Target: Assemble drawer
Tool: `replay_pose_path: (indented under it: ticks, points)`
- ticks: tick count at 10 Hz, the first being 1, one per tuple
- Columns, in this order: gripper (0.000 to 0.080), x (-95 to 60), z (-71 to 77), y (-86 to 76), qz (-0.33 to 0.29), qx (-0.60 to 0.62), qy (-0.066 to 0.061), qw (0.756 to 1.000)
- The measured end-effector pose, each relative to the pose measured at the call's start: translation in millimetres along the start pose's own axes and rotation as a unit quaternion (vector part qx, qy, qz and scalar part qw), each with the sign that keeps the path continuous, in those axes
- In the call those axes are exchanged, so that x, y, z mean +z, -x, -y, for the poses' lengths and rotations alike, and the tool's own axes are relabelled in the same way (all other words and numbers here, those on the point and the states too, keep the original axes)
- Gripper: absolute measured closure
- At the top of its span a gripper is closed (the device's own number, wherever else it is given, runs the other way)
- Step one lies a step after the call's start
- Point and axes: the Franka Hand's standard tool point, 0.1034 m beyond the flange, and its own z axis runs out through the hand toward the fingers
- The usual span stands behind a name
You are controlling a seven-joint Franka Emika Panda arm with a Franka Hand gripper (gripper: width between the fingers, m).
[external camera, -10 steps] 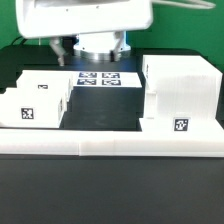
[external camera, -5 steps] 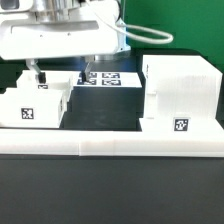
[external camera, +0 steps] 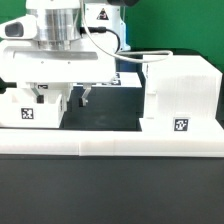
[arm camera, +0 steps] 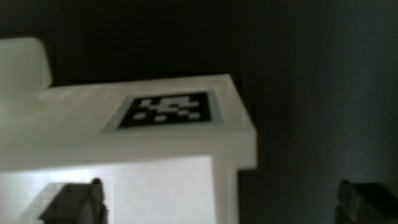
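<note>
- Since the gripper (external camera: pixel 62 98) hovers with fingers (arm camera: pixel 73 200) spread wide and empty over the small box (arm camera: pixel 98 130) near the border rail, exterior view's left, centre it before descending: only the box's right side is between them.
- The housing (external camera: pixel 180 90) stands well apart, at the exterior view's right.
- The border rail (external camera: pixel 110 146) crosses the table, likely barring a low approach.

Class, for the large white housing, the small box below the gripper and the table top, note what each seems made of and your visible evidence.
Housing: probably plastic, matte white; even colour, no shine. Small box: seemingly the same matte white plastic, carrying a printed black-and-white tag. Table: dark, dull surface; material cannot be told.
</note>
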Motion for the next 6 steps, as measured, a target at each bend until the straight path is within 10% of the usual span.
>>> replay_pose_path:
  ticks: [5, 6]
  points:
    - [0.0150, 7.1, 7.2, 5.2, -0.007, -0.007, 0.004, 1.000]
    - [0.0283, 7.1, 7.1, 5.2, -0.007, -0.007, 0.004, 1.000]
